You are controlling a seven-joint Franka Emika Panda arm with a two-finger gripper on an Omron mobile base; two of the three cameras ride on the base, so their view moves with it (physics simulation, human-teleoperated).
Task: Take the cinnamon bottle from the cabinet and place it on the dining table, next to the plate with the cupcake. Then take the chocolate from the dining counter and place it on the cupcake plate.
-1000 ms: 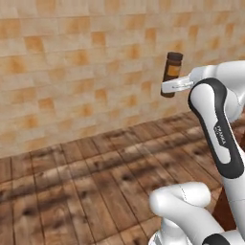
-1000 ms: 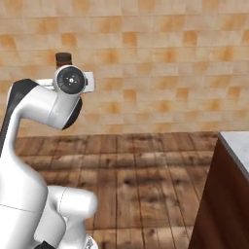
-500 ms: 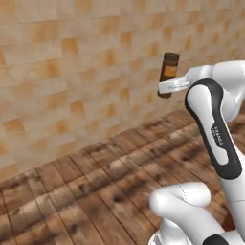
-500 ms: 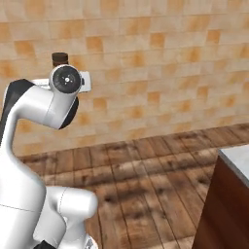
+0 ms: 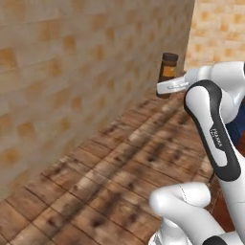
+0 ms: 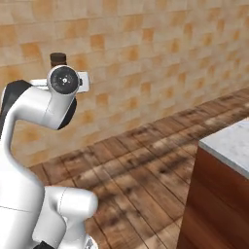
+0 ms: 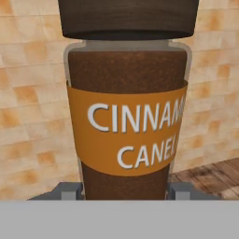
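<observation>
The cinnamon bottle is a dark brown cylinder with an orange label and a darker cap, upright and close up in the hand view. My gripper is shut on its lower part, with one grey finger on each side. From the left base view the bottle stands in the gripper at chest height, above the wooden floor. In the right base view its cap peeks over the white hand. A corner of the marble dining table shows at lower right. The cabinet, plate, cupcake and chocolate are out of view.
A tan tiled wall runs close along the left and ahead. Dark plank floor lies between the wall and the table's reddish wood base.
The whole picture has swung, so the base has turned: the wall now slants across both views and the table corner has come further in. The bottle stays in the gripper.
</observation>
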